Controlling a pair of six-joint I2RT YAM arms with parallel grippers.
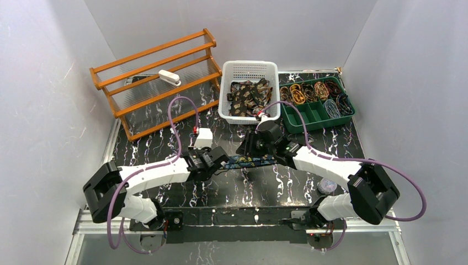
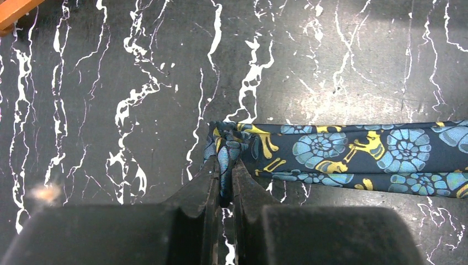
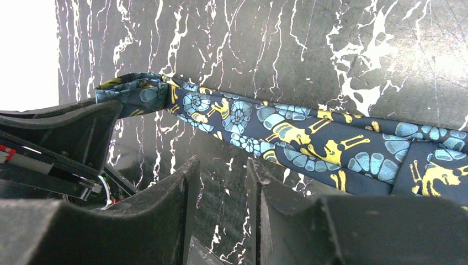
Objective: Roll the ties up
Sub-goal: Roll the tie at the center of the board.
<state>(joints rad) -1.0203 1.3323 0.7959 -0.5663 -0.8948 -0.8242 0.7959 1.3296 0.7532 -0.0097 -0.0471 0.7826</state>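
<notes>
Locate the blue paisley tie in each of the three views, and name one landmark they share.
Top external: the blue tie lies at the centre of the picture, running left to right.
Left wrist: it runs from the centre to the right edge, its end pinched in the left gripper.
Right wrist: it is a diagonal band from upper left to the right edge.
Shared landmark: the black, white-veined tabletop beneath it.

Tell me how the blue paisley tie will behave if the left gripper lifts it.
Probably floppy: the blue tie bunches into soft folds where the left gripper pinches its end, so the rest would likely droop. It looks thin, so probably light. Its smooth-looking fabric might slip from a loose pinch.
</notes>
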